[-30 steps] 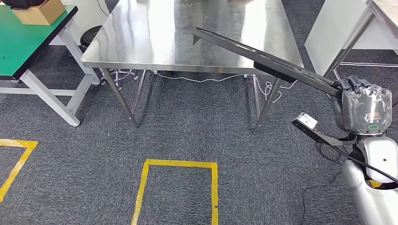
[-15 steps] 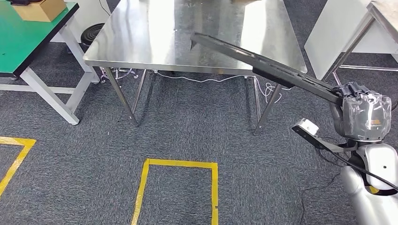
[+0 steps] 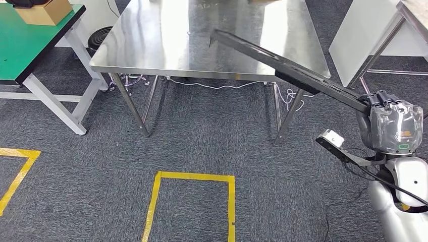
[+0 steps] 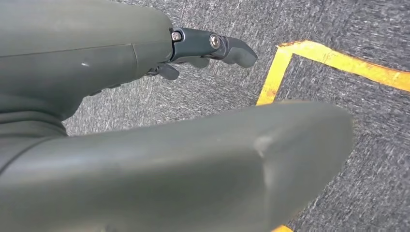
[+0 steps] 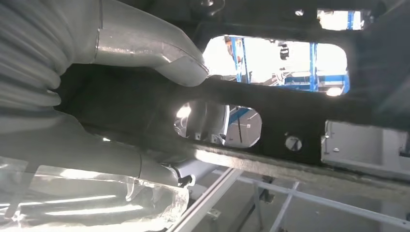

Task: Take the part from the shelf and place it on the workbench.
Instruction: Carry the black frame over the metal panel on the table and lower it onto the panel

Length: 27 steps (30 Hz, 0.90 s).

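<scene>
The left hand (image 4: 208,46) hangs over grey carpet beside a strip of yellow floor tape (image 4: 333,60), fingers loosely extended with nothing in them, though its wrist view is mostly blocked by its own grey cover, so the finger pose is only partly readable. In the head view, a green worktop (image 3: 25,48) carrying a cardboard box (image 3: 43,11) sits at ten o'clock, and a steel worktop (image 3: 166,45) fills twelve o'clock. The long black part (image 3: 282,68) slants from twelve o'clock down toward three o'clock, its far end over the steel worktop's middle; whether it touches the surface cannot be told. At three o'clock the right hand (image 3: 388,121), wrapped in clear plastic, grips the part's near end, thumb (image 5: 150,48) pressed across it.
</scene>
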### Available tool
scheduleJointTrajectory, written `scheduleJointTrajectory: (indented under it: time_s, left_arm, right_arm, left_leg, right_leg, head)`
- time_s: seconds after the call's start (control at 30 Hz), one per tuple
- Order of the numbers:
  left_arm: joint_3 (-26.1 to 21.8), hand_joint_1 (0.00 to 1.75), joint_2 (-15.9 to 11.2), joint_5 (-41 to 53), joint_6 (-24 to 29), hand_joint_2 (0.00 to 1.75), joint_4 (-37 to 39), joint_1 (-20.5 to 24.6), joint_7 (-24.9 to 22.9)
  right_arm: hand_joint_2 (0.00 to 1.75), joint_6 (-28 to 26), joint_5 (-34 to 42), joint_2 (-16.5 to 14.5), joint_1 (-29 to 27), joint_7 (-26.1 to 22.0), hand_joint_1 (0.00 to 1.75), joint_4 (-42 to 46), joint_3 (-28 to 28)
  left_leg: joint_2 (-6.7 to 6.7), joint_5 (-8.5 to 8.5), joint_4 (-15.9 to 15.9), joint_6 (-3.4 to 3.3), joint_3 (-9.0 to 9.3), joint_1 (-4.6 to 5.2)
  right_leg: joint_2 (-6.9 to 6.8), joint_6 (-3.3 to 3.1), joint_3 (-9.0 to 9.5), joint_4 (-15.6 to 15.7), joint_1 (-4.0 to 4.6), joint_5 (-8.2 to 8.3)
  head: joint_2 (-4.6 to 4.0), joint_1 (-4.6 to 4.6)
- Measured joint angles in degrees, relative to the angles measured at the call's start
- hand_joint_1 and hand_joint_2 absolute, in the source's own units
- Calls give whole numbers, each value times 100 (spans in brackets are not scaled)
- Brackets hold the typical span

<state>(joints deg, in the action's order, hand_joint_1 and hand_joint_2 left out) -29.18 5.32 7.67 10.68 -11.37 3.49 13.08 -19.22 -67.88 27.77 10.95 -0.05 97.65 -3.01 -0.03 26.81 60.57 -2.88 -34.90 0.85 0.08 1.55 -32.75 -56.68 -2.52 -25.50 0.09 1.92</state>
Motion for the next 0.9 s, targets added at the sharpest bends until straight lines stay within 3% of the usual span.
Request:
scheduleJointTrajectory:
  time_s: [0.1,0.13,0.2,0.3,0.37,0.4,0.43,0.5,0.53,0.63,0.67,0.7,0.73,0.8,0.83,0.9]
  left_arm:
    - [0,0,0,12,9,0,1,-3,-21]
    - [0,0,1,13,10,0,1,-5,-27]
    - [0,0,2,13,11,0,1,-9,-30]
    - [0,0,2,13,11,0,1,-9,-31]
    - [0,0,2,13,11,0,1,-9,-33]
    - [0,0,-3,14,11,0,1,-7,-33]
    - [0,0,-6,25,11,0,1,-6,-36]
    - [0,0,-7,50,13,0,1,-4,-40]
    - [0,0,-1,62,13,0,1,-3,-42]
    - [0,0,8,67,15,0,1,1,-43]
    - [0,0,9,67,20,0,1,-1,-45]
    - [0,0,12,66,27,0,1,-6,-49]
    - [0,0,15,64,36,0,1,-11,-54]
    - [0,0,22,60,48,0,2,-16,-60]
    - [0,0,22,55,53,0,2,-12,-61]
    - [0,0,22,49,68,0,1,-4,-63]
  right_arm:
    - [175,-1,-3,-2,-14,-7,175,2,8]
    - [175,0,-3,-3,-14,-9,175,2,8]
    - [175,1,-3,-3,-15,-12,175,1,8]
    - [175,1,-2,-4,-15,-12,175,1,8]
    - [175,1,-1,-5,-14,-18,175,0,9]
    - [175,1,-2,-5,-12,-22,175,-1,11]
    - [175,0,-4,-3,-29,-24,175,2,25]
    - [175,-1,-11,7,-71,-20,175,10,60]
    - [175,-2,-14,14,-95,-16,175,17,81]
    - [175,-6,-11,28,-184,-13,175,33,121]
    - [175,-7,-7,30,-230,-12,175,36,138]
    - [175,-8,-3,31,-266,-13,175,36,155]
    - [175,-7,1,31,-287,-19,175,36,169]
    - [175,-5,5,30,-290,-36,175,36,182]
    - [175,-3,7,25,-281,-46,175,32,182]
    - [175,0,13,14,-252,-54,175,25,179]
  left_leg:
    - [-2,519,1067,132,-522,-95]
    - [-2,606,1345,153,-674,-120]
    - [-1,633,1563,169,-806,-144]
    - [0,613,1557,170,-810,-148]
    - [1,357,1193,156,-660,-157]
    - [-3,143,754,119,-460,-149]
    - [-2,-55,275,37,-243,-120]
    - [-11,-240,-380,-149,116,-69]
    - [-12,-246,-448,-226,177,-47]
    - [-25,-246,-473,-296,240,-12]
    - [-30,-233,-472,-299,249,-4]
    - [-34,-214,-466,-293,265,2]
    - [-38,-188,-458,-277,290,5]
    - [-40,-112,-421,-223,350,6]
    - [-38,-70,-397,-189,371,12]
    - [-30,-1,-352,-122,379,33]
  right_leg:
    - [3,-53,8,0,0,-9]
    - [5,-54,8,-1,3,-12]
    - [7,-55,10,-2,6,-17]
    - [8,-55,12,-2,6,-18]
    - [18,-53,31,-1,4,-29]
    - [26,-38,46,-1,12,-45]
    - [33,31,81,0,35,-27]
    - [29,155,91,-46,80,-58]
    - [23,178,47,-178,92,-120]
    - [15,63,-467,-1145,71,-555]
    - [15,85,-652,-1419,69,-631]
    - [15,144,-747,-1501,68,-615]
    - [13,212,-725,-1349,66,-498]
    - [-5,325,-434,-591,44,-96]
    - [-18,312,-308,-251,55,19]
    - [-28,184,-181,16,85,92]
  head:
    - [0,12]
    - [0,13]
    - [0,13]
    - [0,14]
    - [0,14]
    - [0,12]
    - [0,10]
    - [0,2]
    - [0,-2]
    - [0,-16]
    - [0,-18]
    - [0,-20]
    - [0,-23]
    - [0,-27]
    - [0,-35]
    - [0,-40]
